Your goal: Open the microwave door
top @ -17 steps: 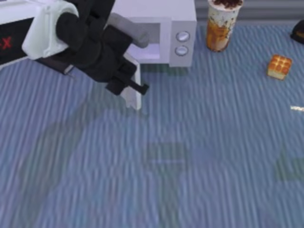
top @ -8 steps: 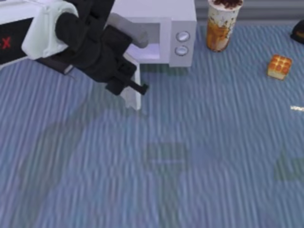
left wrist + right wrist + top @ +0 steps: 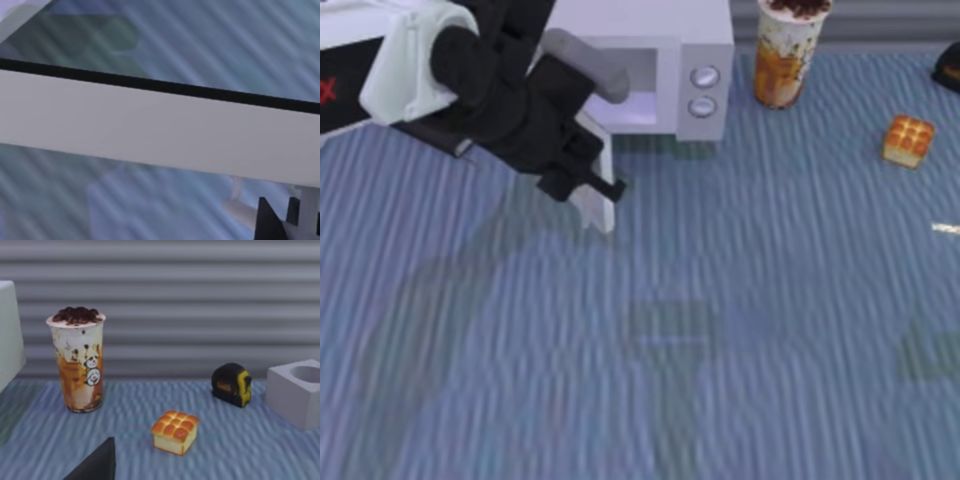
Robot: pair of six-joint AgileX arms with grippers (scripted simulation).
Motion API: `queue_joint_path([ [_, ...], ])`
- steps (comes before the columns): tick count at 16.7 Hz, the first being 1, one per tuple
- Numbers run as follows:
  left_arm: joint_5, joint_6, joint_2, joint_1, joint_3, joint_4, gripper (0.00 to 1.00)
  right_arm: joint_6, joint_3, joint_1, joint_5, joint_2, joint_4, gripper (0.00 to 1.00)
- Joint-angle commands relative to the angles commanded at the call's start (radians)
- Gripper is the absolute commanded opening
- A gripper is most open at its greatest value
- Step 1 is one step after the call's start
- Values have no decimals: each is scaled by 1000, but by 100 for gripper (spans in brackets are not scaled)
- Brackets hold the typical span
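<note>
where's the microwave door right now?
In the top view the microwave door stands swung open, jutting forward from the left front of the microwave at the table's back left, with the left gripper at its outer edge.

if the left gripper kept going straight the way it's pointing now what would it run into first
The left gripper points toward the table's right-front, at the free edge of the swung-open microwave door. It would likely push that door first; past it only bare table shows, though depth is hard to judge.
</note>
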Motion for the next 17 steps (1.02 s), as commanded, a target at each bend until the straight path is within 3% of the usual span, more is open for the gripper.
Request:
queue_joint_path([
  [6, 58, 120, -30, 48, -31, -18, 0, 0, 0, 0, 0, 0, 0, 100],
  [17, 58, 120, -30, 48, -32, -18, 0, 0, 0, 0, 0, 0, 0, 100],
])
